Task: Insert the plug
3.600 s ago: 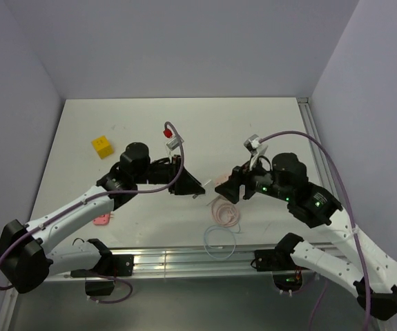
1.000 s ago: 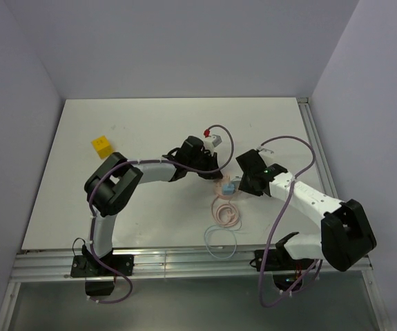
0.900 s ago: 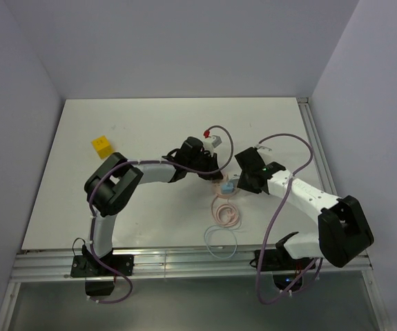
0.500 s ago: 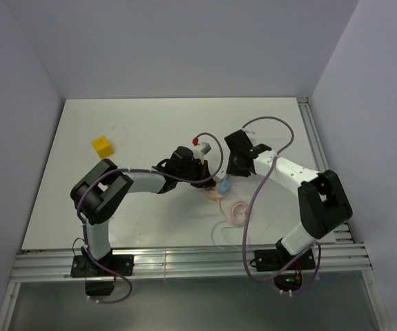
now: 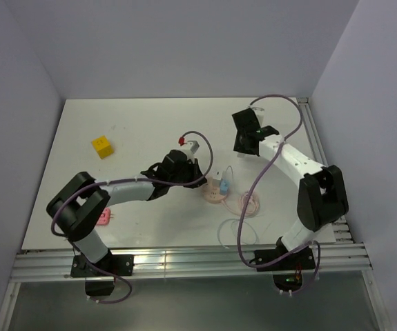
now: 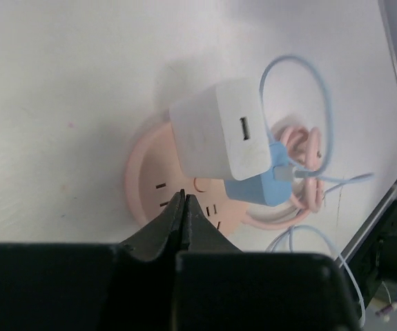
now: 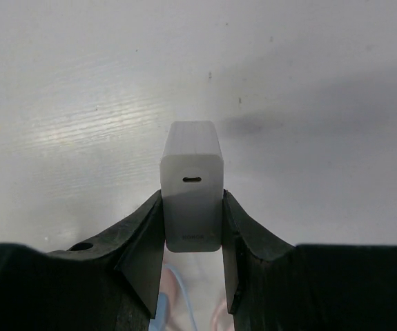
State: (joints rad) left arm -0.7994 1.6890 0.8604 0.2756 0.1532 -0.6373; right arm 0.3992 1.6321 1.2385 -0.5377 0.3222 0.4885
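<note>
The light-blue plug point(image 6: 257, 186) point(image 5: 223, 185) stands on the round pink socket disc point(image 6: 146, 186) point(image 5: 214, 196), pressed against a white adapter point(image 6: 219, 131) with a USB port that sits on the same disc. Its thin pale cable point(image 6: 322, 117) loops off to the right. My left gripper point(image 6: 183, 198) point(image 5: 197, 178) is shut and empty, its tip over the disc's near edge. Farther back and to the right, my right gripper point(image 7: 192, 207) point(image 5: 241, 148) is shut on a second white adapter block point(image 7: 192, 179) with a slot port, held above bare table.
A pink coiled cord point(image 5: 249, 203) and a pale cable loop point(image 5: 236, 231) lie right of and in front of the disc. A yellow cube point(image 5: 101, 146) sits far left, a small pink piece point(image 5: 103, 219) near the front edge. Metal rails point(image 5: 184, 261) run along the front.
My right gripper has drawn back and to the right, away from the disc, now holding the white block. My left gripper has come down. The coiled cord shifted right.
</note>
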